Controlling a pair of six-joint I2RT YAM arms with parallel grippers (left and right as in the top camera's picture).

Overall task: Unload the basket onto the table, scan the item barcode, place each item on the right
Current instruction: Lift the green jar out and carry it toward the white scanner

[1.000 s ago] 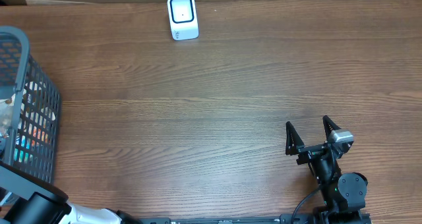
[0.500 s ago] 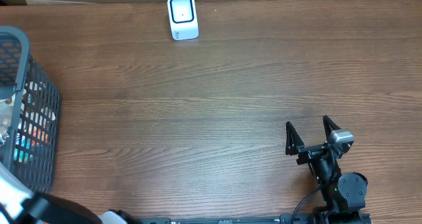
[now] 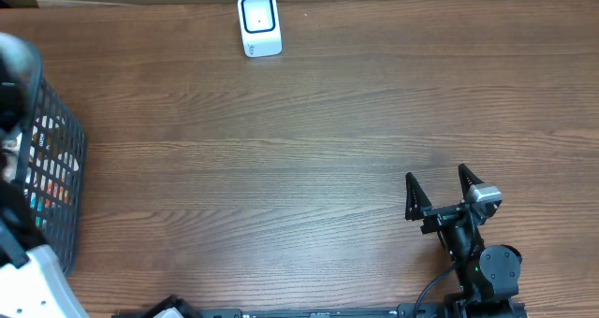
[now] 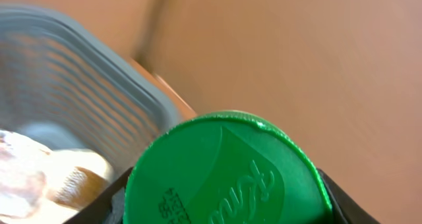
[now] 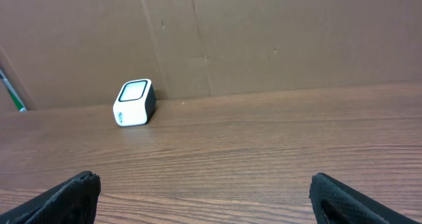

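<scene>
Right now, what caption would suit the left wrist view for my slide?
Left gripper grips a round green lid from both sides, with the grey basket blurred behind it.

One white scanner (image 3: 259, 23); one grey mesh basket (image 3: 67, 159); one green lid (image 4: 227, 165); one left tool (image 4: 224, 204), one right tool (image 3: 435, 175)

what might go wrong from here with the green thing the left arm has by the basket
The left gripper pinches the round green item by its edges; it may slip back into the basket.
The scanner stands far across the table, so a long carry could loosen it.
A low swing may clip the basket rim.
</scene>
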